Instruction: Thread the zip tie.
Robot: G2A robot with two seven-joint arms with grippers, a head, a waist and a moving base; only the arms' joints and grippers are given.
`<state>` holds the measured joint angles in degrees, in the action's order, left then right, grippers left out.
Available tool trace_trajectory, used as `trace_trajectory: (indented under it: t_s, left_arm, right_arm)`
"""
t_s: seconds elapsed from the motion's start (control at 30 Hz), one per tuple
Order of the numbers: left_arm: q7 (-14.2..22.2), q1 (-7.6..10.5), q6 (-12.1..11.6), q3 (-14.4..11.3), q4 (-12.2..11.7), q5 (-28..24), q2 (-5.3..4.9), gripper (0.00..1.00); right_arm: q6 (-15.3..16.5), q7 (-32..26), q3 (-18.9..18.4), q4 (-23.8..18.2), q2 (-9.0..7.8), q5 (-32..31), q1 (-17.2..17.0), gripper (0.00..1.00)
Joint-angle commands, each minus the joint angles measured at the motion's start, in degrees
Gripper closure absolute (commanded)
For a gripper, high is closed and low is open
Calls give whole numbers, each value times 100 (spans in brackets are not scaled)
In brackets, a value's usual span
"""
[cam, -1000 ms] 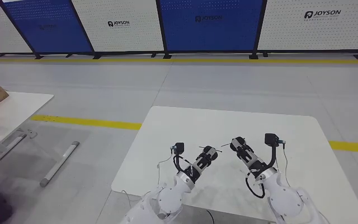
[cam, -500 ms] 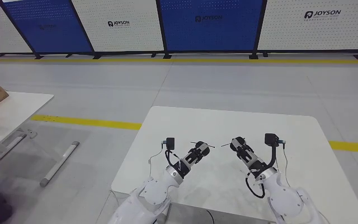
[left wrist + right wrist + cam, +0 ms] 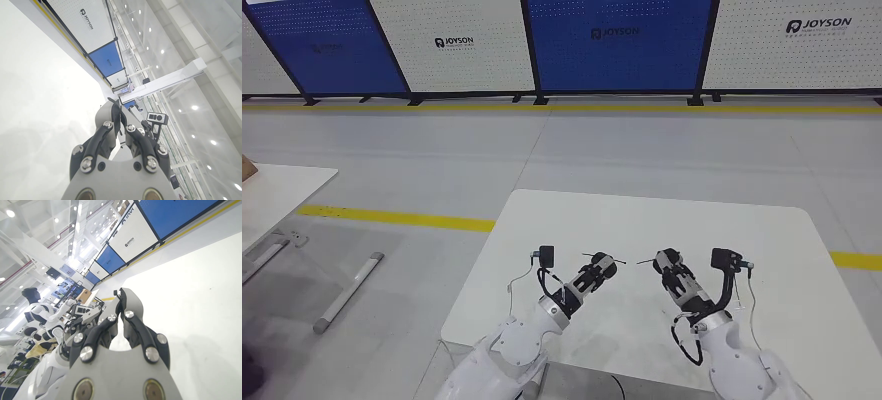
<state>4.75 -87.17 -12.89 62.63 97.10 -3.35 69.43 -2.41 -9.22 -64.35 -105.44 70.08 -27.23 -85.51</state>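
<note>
Left gripper [image 3: 604, 264] and right gripper [image 3: 666, 257], each clenched on a thin black end of zip tie [image 3: 645, 262], poised apart above the white table [image 3: 642, 215]; likely hazard, the thin tip missing its eye through slight misalignment.

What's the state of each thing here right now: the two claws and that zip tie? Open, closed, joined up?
zip tie: pinched in two places, a thin black end poking out at each; the ends are apart, not threaded.
left gripper: shut on the zip tie, held above the white table.
right gripper: shut on the zip tie, also above the table.
</note>
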Motion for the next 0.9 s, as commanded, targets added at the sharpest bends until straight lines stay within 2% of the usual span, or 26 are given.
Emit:
trace_trajectory:
  t_s: [0.0,0.1,0.17,0.23,0.27,0.33,0.6,0.87]
  left_arm:
    - [0,0,0,0,0,0,0,100]
    - [-13,3,4,1,0,5,1,100]
    - [-233,30,53,-4,-8,168,12,100]
    - [-629,74,159,-68,-40,636,32,100]
    - [-710,87,219,-145,-52,776,46,100]
    - [-586,128,283,-274,-80,688,70,100]
    - [-586,128,283,-274,-80,688,70,100]
    - [-586,128,283,-274,-80,688,70,100]
  right_arm:
    - [1,0,0,0,0,1,0,100]
    - [1,0,0,0,0,1,0,100]
    - [1,0,0,0,0,1,0,100]
    - [1,0,0,0,0,1,0,100]
    - [1,0,0,0,0,1,0,100]
    - [1,0,0,0,0,1,0,100]
    - [-28,26,10,48,10,47,-5,100]
    - [-283,0,331,149,107,102,177,100]
